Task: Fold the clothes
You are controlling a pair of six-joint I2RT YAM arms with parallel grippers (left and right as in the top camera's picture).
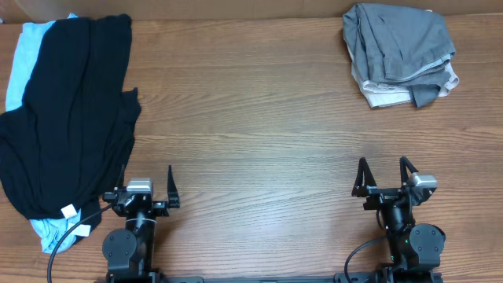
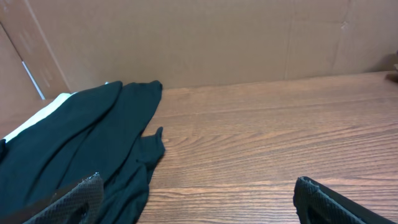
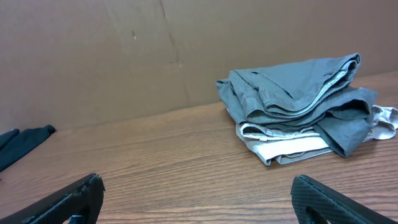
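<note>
You have both grippers at the near edge of the table (image 1: 259,141), and neither one holds anything. Your left gripper (image 1: 145,179) has its jaws spread wide, just beside the near end of the black garment (image 1: 71,118). From overhead you cannot tell whether its outer finger touches the cloth. Your right gripper (image 1: 383,169) is spread just as wide over bare wood towards the near right corner.

The black garment lies loose and rumpled along the left edge, reaching from the far left corner almost to the near left corner. A white tag (image 1: 69,211) shows at its near end. Beneath it lies a light blue garment (image 1: 22,59), which peeks out at the far left corner and again at the near end (a second small tag shows there).

At the far right corner you have a folded pile, well apart from both grippers. It is a grey garment (image 1: 401,43) on top of a cream garment (image 1: 385,97), whose edge shows along the pile's near side. A cardboard wall (image 2: 217,37) stands along the far edge.
</note>
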